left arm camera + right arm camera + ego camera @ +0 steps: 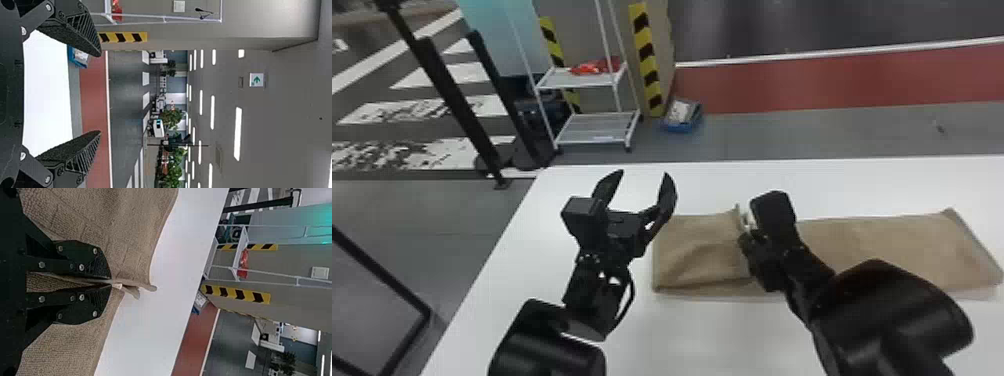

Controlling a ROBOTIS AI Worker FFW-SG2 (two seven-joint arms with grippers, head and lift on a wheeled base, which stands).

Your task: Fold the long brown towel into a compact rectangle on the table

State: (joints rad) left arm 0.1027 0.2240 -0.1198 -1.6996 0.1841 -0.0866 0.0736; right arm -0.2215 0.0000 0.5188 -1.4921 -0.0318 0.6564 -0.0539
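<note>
White worktop, brown towel in the right hand's pinch

Behind the worktop, a red floor band runs along beneath a white line, and a white rack stands beside a post striped in yellow and black. A red item lies on the rack's upper shelf, and a blue box sits on the floor close by.

The towel stretches sideways over the worktop, from near the middle of the head view to its right side. Its left part appears doubled over, lightly rumpled on top, while the long right part lies fairly flat. The right hand reaches in over the towel, its two fingers nearly together, with a raised edge of the cloth caught between the tips; folds of it spread to both sides. Near the towel's left end, the left hand is above the worktop, fingers spread wide and empty.
</note>
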